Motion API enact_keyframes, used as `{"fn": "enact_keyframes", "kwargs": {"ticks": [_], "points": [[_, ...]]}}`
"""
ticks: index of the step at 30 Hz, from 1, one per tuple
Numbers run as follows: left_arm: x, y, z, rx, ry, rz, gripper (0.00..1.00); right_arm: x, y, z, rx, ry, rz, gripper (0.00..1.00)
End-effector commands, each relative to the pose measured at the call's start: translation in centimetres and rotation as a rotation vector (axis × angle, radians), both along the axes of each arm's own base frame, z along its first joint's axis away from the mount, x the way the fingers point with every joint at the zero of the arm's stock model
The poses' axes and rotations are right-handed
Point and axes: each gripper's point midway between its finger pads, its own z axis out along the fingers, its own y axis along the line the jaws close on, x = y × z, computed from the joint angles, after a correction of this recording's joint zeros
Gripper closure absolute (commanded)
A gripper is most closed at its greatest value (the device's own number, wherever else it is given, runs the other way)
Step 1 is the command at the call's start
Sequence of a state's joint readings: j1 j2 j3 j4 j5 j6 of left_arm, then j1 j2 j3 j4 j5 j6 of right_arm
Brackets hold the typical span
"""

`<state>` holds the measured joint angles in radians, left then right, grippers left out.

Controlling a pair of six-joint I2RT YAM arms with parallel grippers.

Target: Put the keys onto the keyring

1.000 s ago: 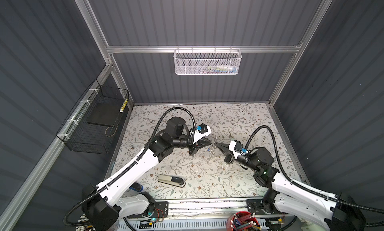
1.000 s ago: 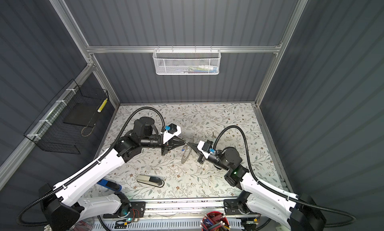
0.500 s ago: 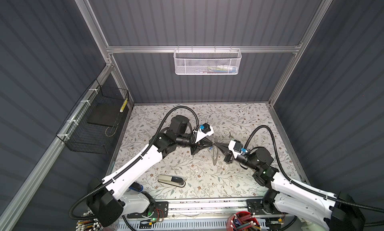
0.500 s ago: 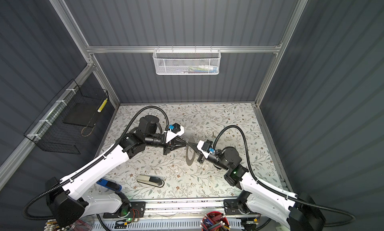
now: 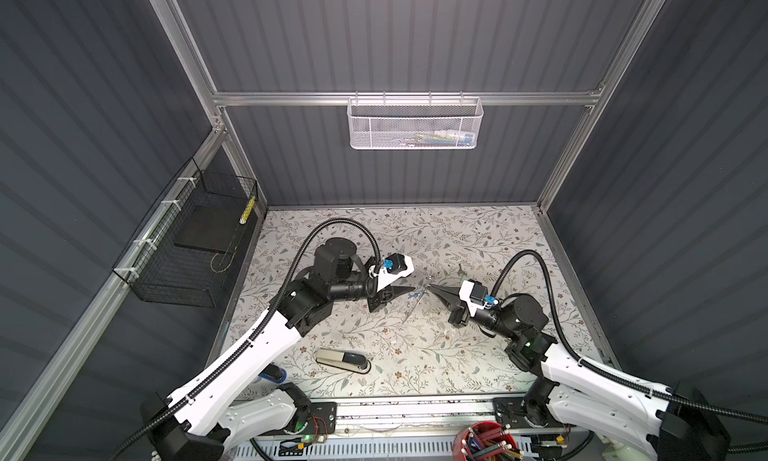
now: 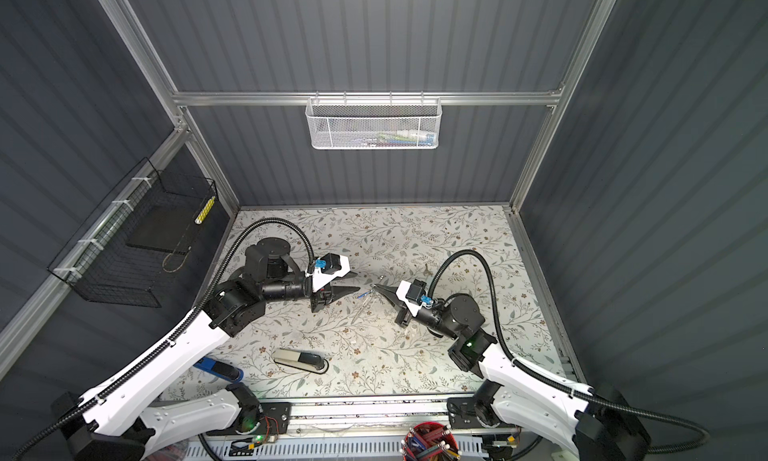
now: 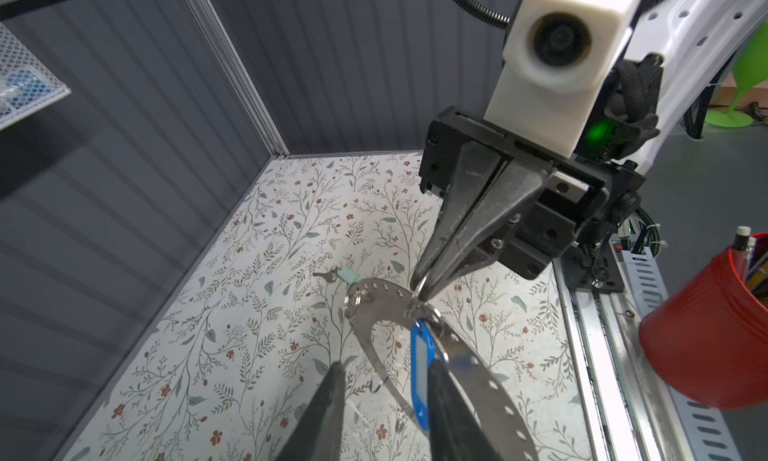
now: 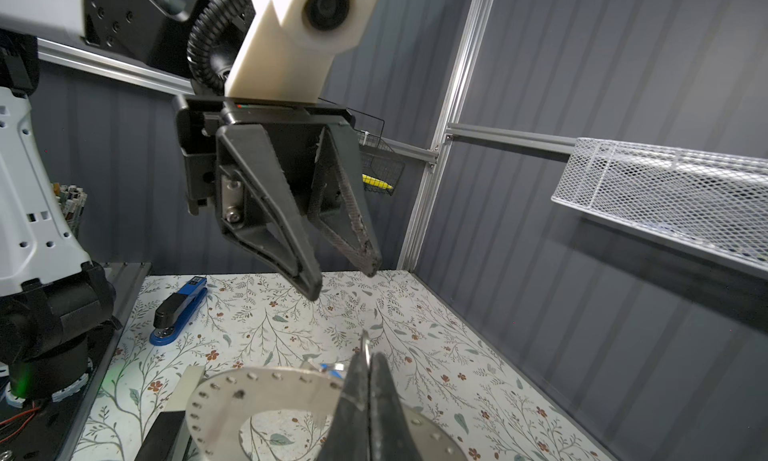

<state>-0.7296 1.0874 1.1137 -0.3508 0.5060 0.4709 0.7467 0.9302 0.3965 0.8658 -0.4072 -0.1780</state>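
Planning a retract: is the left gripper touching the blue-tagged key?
Apart. In the right wrist view, patterned tabletop shows between the left gripper and the blue-tagged key.

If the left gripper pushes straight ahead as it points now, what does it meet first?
Probably the blue tag hanging on the keyring that the right gripper holds; depth is unclear.

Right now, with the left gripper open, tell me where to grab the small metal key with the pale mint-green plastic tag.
Take the oblong mint-green tag, probably from above with the left gripper, jaws across its narrow width. The key lies flat on the floral table, so only the broader tag offers purchase, and its metal end is left free for the grey metal keyring.
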Motion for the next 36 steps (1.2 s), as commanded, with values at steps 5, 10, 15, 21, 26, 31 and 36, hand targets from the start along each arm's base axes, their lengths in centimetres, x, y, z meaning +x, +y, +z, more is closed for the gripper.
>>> {"fn": "enact_keyframes", "kwargs": {"ticks": [5,10,15,21,26,31,36], "points": [[0.1,-1.0,-1.0,-0.003,0.019,-0.053,0.67,-1.0,0.0,1.4,0.043,-0.035,0.056,1.00],[-0.1,-1.6,-1.0,-0.022,0.038,-0.089,0.68,-1.1,0.1,1.3,0.041,-0.029,0.068,1.00],[-0.9,-2.0,-1.3,-0.038,0.077,-0.144,0.68,-0.9,0.2,1.1,0.037,-0.019,0.063,1.00],[-1.1,-2.0,-2.1,-0.025,0.102,-0.149,0.70,-1.0,0.2,1.3,0.040,-0.025,0.066,1.00],[-1.0,-2.0,-2.5,-0.015,0.108,-0.143,0.73,-1.2,0.1,1.3,0.041,-0.026,0.070,1.00],[-1.1,-2.3,-2.6,-0.016,0.125,-0.170,0.76,-1.7,0.5,1.1,0.028,-0.021,0.116,1.00],[-1.4,-2.4,-2.0,-0.025,0.117,-0.193,0.87,-1.9,1.1,0.8,0.016,-0.001,0.157,1.00]]}}
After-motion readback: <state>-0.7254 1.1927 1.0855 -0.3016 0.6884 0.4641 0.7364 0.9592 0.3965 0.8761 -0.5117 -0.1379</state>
